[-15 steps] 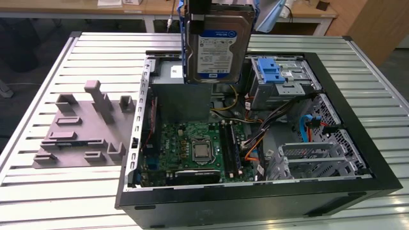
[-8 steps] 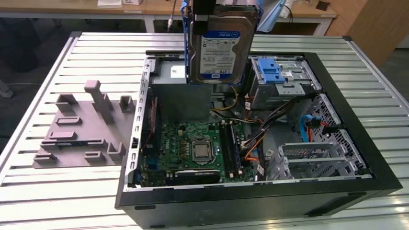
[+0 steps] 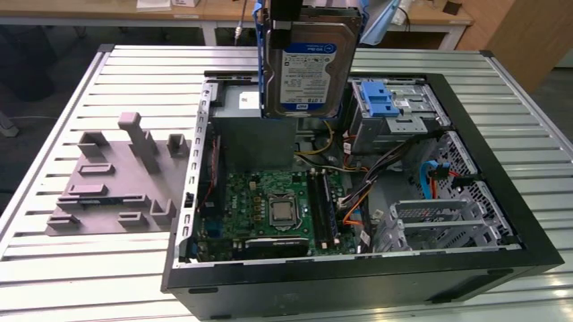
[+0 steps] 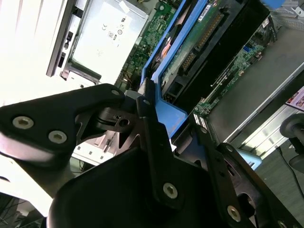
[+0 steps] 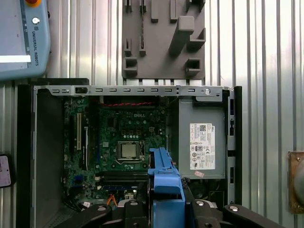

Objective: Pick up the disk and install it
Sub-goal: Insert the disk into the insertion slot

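Ribbed metal table point(image 3: 117, 74) under workshop light, wooden benches behind it at the far edge; table carries everything in play.

Computer case point(image 3: 358, 282) lies on its side with the panel off, interior facing up; judged laid this way so an arm can come straight down into it.

Grey moulded holder block point(image 3: 112, 181) sits on the exterior view's left of the case, just beside it, slots bare but for one thin dark stick.

Inside the case: green main board point(image 3: 268, 208) in the near half; grey metal box point(image 5: 202, 137) with a white sticker against the wall nearest the block; metal drive cage point(image 3: 398, 117) at the far corner on the exterior view's right, a small blue latch point(image 3: 383, 100) on top of it; loose cables between cage and board.

Disk point(image 3: 309, 67) hangs in the air above the far part of the case, just beside the cage, upright, label turned to the exterior camera; in the second wrist view its circuit-board side shows.

Gripper point(image 4: 173, 121) is clamped on the disk's blue frame point(image 5: 165, 175); black fingers point(image 4: 151, 118) pinch the frame's end from both sides, not the metal body; judged a grip chosen to leave the frame's long rails free.

Pick-up reads as done; disk not yet in the cage; it hangs to the cage's side, toward the exterior view's left, not lined up over it.
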Motion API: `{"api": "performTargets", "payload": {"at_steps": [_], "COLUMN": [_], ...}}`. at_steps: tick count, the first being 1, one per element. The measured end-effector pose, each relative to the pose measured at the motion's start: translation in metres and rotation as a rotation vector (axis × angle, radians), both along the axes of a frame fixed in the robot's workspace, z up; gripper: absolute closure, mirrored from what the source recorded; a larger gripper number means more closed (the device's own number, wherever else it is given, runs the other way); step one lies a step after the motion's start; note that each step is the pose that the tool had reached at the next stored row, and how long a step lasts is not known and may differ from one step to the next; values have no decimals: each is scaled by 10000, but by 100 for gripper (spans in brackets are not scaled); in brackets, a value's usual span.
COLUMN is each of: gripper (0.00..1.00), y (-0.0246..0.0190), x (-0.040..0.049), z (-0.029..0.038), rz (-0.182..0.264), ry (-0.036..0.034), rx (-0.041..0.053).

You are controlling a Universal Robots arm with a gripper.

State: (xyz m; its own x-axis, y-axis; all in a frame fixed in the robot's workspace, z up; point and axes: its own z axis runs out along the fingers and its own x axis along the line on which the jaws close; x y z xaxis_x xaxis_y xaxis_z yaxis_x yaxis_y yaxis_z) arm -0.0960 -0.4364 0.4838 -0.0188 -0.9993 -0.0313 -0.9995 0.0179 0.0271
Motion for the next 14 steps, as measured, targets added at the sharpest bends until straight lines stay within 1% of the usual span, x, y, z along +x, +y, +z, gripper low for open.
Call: {"api": "performTargets", "payload": {"at_steps": [2, 3, 5, 7, 11, 14], "gripper": [64, 64, 64, 64, 64, 64], "y": [-3, -14, -54, -112, -249, -340], "x": [0, 0, 0, 0, 0, 8], "z": [0, 0, -1, -2, -4, -6], "rz": [-1, -1, 0, 0, 0, -1], "ry": [1, 1, 0, 0, 0, 0], "rx": [-2, -2, -1, -2, -3, -4]}}
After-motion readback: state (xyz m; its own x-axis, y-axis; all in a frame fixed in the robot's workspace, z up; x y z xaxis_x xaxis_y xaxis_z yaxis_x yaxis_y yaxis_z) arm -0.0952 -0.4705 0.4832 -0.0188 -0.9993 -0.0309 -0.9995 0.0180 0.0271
